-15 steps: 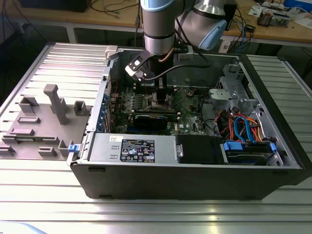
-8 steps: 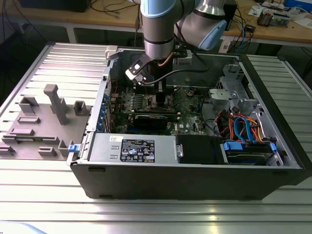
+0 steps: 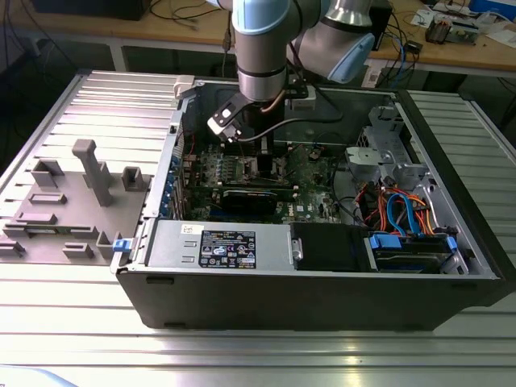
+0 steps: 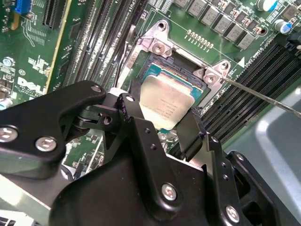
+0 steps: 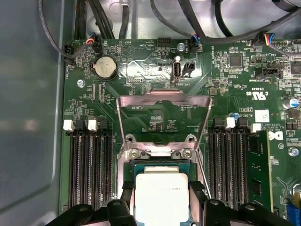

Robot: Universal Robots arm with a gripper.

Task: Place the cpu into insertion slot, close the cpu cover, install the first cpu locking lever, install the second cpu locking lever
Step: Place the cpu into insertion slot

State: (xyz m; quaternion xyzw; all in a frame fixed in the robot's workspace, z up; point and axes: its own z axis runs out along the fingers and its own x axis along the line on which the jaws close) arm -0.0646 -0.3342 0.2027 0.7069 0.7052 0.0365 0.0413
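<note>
One open computer case (image 3: 322, 282) lies on a ribbed metal table (image 3: 81, 322), with one printed label (image 3: 228, 248) on its near side. One arm (image 3: 262, 48) reaches in. On the one green board (image 5: 225, 94), two banks of memory slots (image 5: 89, 165) flank the insertion slot (image 4: 162, 63). The one cpu cover (image 5: 162, 98) is swung open. The gripper (image 4: 160, 113) pinches the one cpu (image 5: 162, 195) at the insertion slot.

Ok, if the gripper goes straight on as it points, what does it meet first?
Probably the insertion slot: the cpu in the gripper sits directly over it, though the gap is unclear.
</note>
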